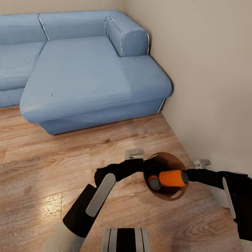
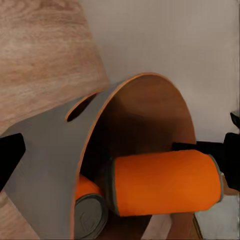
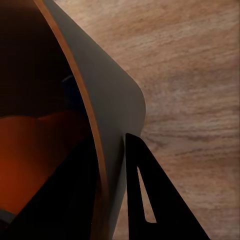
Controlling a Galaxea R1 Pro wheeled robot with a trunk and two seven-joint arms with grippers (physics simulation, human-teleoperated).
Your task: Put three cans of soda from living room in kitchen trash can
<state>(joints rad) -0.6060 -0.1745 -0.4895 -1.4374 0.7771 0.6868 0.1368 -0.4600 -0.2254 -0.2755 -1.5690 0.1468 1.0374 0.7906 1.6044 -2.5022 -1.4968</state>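
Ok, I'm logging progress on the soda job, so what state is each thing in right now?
trash can: held off the floor, tilted, mouth toward the camera.
orange can: on its side at the bin's mouth.
second orange can: inside the bin.
sofa: unoccupied.

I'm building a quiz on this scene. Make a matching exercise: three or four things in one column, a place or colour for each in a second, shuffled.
Things:
1. sofa
2. soda can
3. trash can
4. floor

Descriptions:
A. orange, lying across the bin's mouth
B. light wood planks
C. blue, against the wall
D. brown, round, between the two arms

Pairs: 1-C, 2-A, 3-D, 4-B
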